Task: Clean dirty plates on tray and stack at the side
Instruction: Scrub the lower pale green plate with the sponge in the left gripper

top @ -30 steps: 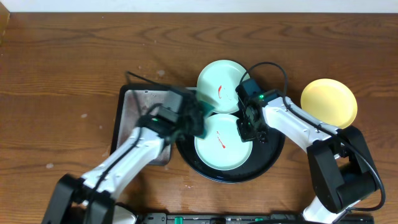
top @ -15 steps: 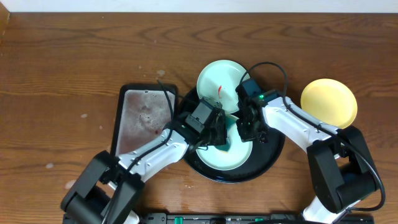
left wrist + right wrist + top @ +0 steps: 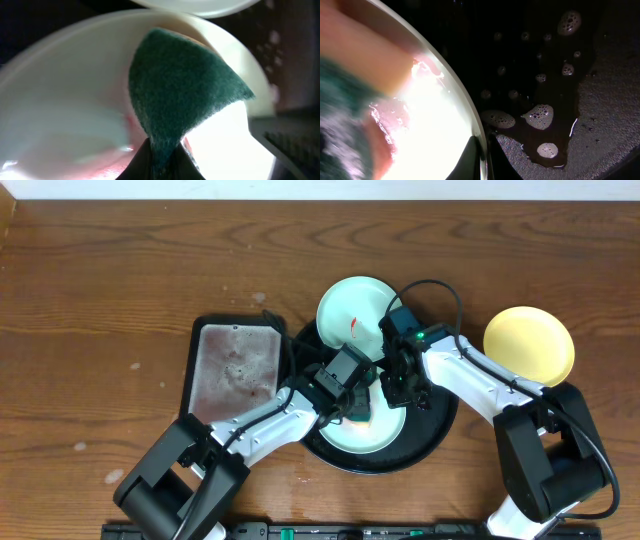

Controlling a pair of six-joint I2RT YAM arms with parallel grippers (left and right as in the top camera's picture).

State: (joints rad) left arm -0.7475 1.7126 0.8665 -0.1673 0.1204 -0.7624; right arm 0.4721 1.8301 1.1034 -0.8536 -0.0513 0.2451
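a green sponge (image 3: pixel 185 90) is pinched in the left hand (image 3: pixel 161 155) and pressed onto the pale plate (image 3: pixel 372 432) on the black tray (image 3: pixel 435 430). this plate's rim is clamped by the right hand (image 3: pixel 481 151). from overhead, much of the plate is hidden under both arms. a 2nd pale plate (image 3: pixel 350 305) is seen at the tray's far rim, its near edge covered. the yellow plate (image 3: pixel 530 345) lies apart on the desk (image 3: pixel 100 280).

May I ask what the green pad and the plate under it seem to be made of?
The green pad looks like fibrous scouring material, matte and fuzzy-edged. The plate looks like plastic or glazed ceramic, smooth with bright glare.
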